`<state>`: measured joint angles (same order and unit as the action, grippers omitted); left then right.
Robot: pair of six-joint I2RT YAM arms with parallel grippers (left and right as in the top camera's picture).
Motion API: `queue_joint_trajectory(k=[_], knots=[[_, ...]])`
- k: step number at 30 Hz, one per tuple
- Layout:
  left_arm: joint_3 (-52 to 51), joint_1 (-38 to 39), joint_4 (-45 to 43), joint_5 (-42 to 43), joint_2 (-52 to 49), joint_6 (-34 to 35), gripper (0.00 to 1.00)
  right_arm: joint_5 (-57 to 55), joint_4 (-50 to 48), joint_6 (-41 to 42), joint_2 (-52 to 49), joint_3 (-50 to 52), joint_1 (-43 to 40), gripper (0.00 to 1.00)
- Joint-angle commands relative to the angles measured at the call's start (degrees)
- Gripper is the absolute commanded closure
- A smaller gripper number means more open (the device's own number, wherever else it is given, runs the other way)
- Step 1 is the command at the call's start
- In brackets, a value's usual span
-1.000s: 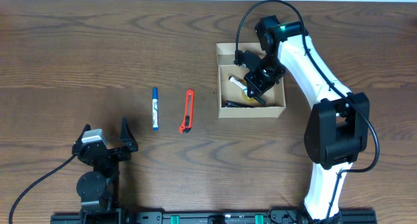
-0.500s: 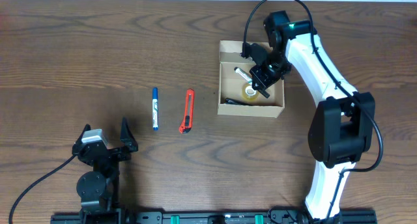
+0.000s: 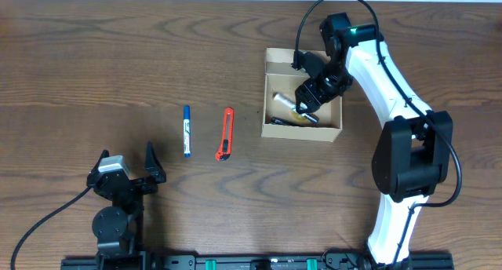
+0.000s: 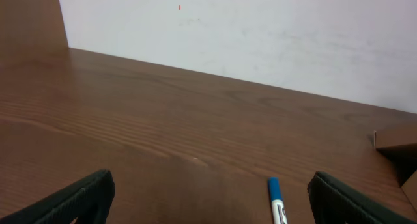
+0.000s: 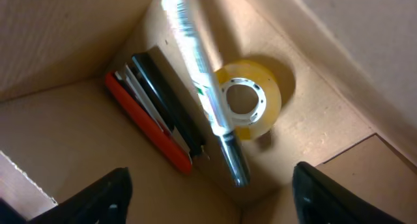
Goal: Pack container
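The container [image 3: 302, 133] is a tan cardboard box right of the table's centre, its flap lid [image 3: 284, 59] folded back. My right gripper [image 3: 312, 95] hovers over its inside, open with nothing between the fingers [image 5: 208, 199]. Below it, in the right wrist view, a silver-white pen [image 5: 203, 88] lies slanted across a yellowish tape roll [image 5: 255, 101], beside a red and black stapler [image 5: 153, 123] on the box floor. My left gripper [image 3: 127, 163] rests open near the front left edge [image 4: 208, 199], empty.
A blue-capped marker [image 3: 187, 130] [image 4: 277, 202] and an orange utility knife [image 3: 226, 133] lie side by side on the wooden table, left of the box and just beyond the left gripper. The right arm [image 3: 384, 74] arches over the box's right side.
My right gripper has gone from shut to open and let go of the silver-white pen, which now lies in the box. The left arm has not moved.
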<state>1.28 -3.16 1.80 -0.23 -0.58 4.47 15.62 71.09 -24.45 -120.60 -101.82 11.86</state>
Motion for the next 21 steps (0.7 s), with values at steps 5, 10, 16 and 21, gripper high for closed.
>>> queue_joint_trajectory(k=[5, 10, 16, 21], knots=[[-1.01, 0.17, 2.49, -1.25, 0.37, -0.22, 0.05, 1.4, 2.34, 0.24, -0.92, 0.11, 0.46, 0.21], [-1.01, 0.17, 2.49, -1.25, 0.37, -0.22, 0.05, 4.59, 6.32, 0.22, 0.61, -2.12, 0.48, 0.11], [-1.01, 0.17, 2.49, -1.25, 0.37, -0.22, 0.05, 5.64, 12.0, 0.2, 4.59, -12.0, 0.59, 0.01], [-1.01, 0.17, 2.49, -1.25, 0.37, -0.22, 0.05, 4.63, 16.17, 1.42, 9.2, -25.24, 0.55, 0.01]])
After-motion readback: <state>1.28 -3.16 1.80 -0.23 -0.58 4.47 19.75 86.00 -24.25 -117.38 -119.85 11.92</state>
